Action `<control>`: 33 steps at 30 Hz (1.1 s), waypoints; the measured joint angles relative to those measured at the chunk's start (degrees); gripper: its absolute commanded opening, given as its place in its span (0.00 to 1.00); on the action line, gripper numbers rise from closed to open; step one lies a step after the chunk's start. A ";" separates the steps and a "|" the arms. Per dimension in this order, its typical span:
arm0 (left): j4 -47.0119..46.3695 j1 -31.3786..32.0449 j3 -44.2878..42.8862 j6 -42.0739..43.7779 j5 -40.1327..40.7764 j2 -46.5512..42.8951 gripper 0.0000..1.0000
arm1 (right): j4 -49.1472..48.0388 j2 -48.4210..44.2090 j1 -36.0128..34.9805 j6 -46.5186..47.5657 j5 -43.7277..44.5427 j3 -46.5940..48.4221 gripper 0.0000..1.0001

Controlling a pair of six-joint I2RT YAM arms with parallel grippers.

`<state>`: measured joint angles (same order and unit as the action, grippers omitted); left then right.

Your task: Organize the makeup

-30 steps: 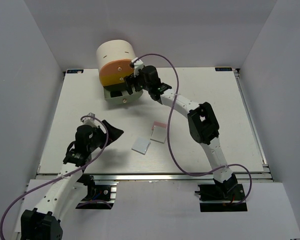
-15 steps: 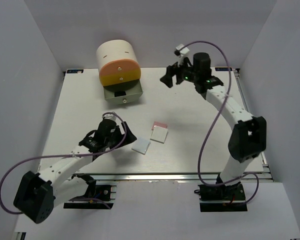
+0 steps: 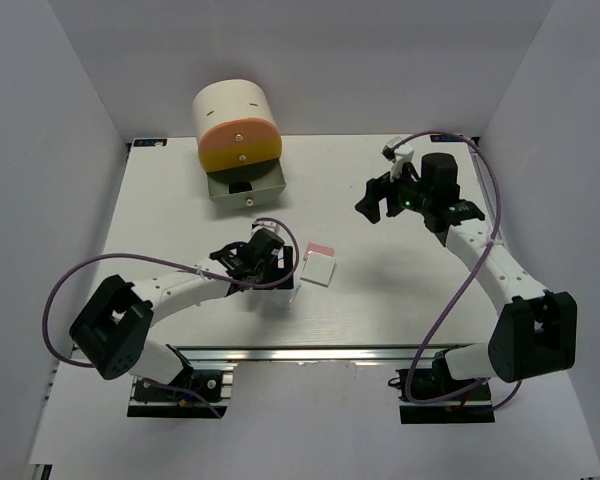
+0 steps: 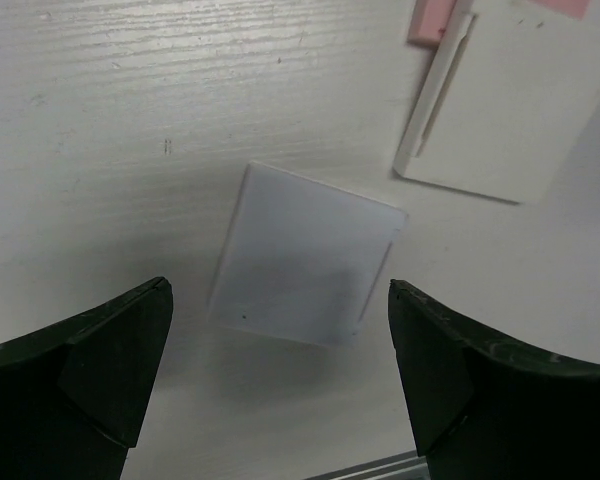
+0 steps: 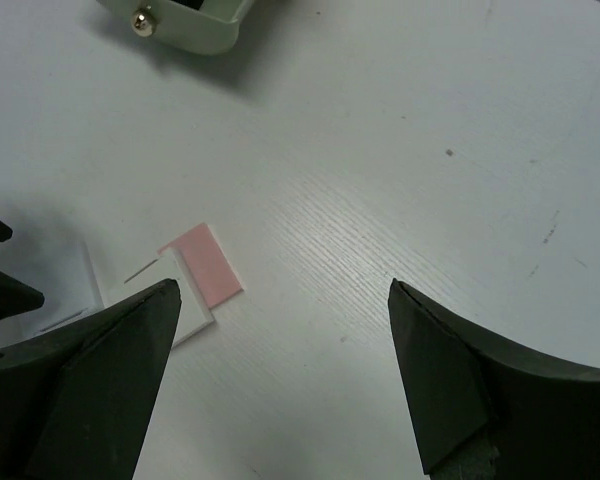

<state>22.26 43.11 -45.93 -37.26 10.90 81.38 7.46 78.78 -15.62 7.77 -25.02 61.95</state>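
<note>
- Left hand [image 4: 278, 292], jaws wide, has swung over your white square [image 4: 305, 255]: likely your next pick.
- Right hand [image 5: 280, 300], empty and open, has left the drawer [image 3: 245, 188].

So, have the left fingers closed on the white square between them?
No, the left fingers stand wide open, one on each side of the white square, touching neither edge.

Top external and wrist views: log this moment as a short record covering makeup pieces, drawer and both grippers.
loose white square: lies flat, ungripped
left gripper: open, fingers either side of that square
pair: second white square overlaps pink square
pale green drawer: open, something dark inside
right gripper: open, empty, away from the squares
</note>
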 measured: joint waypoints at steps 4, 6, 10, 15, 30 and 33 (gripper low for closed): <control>0.31 0.90 -1.62 5.22 1.27 3.98 0.98 | 0.04 -1.73 1.97 -0.33 -0.07 -0.04 0.89; 0.02 1.27 -2.64 7.41 1.53 5.64 0.98 | -0.04 -2.23 2.51 -0.55 -0.17 -0.24 0.89; -0.63 2.93 -4.04 11.02 1.42 7.82 0.98 | -0.04 -2.69 2.64 -1.05 -0.52 -1.44 0.89; -1.73 4.85 -4.48 13.29 0.00 9.64 0.98 | 0.15 -2.78 2.73 -1.33 -0.66 -2.23 0.89; -1.86 8.26 -6.34 12.96 6.19 14.38 0.87 | 0.13 -4.26 3.39 -1.40 -0.68 -4.00 0.89; -1.90 8.79 -6.67 11.85 7.98 14.73 0.62 | 0.13 -4.31 3.61 -1.40 -0.68 -4.02 0.89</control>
<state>20.36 51.90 -52.60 -25.41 18.87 96.12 7.60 74.48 -12.01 6.37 -25.69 57.93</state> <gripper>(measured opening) 0.816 0.895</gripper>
